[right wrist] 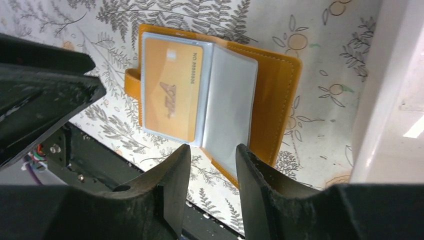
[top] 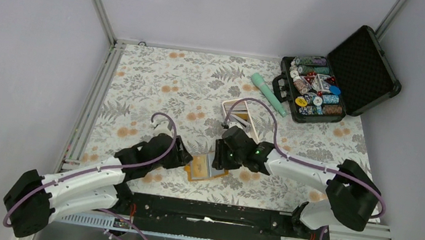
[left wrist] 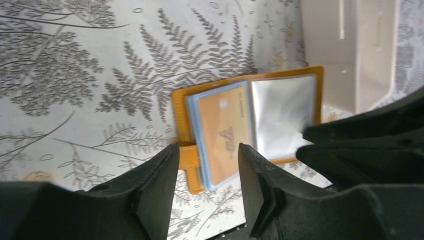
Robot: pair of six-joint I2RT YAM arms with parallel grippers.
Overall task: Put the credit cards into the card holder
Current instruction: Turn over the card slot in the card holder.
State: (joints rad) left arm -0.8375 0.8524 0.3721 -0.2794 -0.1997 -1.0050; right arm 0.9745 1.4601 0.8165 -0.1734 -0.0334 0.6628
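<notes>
Top view: the card holder [top: 207, 168], orange and leather-like, lies open and flat on the flowery cloth [top: 159, 82] near the front edge. It's btw. the left claw [top: 187, 158] & right claw [top: 222, 156]. The tips are too small to read here. A long white tray [top: 242, 113] sits behind.

Left wrist: a smooth tan card [left wrist: 225, 132] sits in a clear bluish pocket. The next pocket is blurry w/ glare. Left claw is half open, holds nothing, just over the snap tab [left wrist: 189, 159].

Right wrist: right claw is half open, nothing pinched, over the holder's edge. Touching? Can't tell.
</notes>
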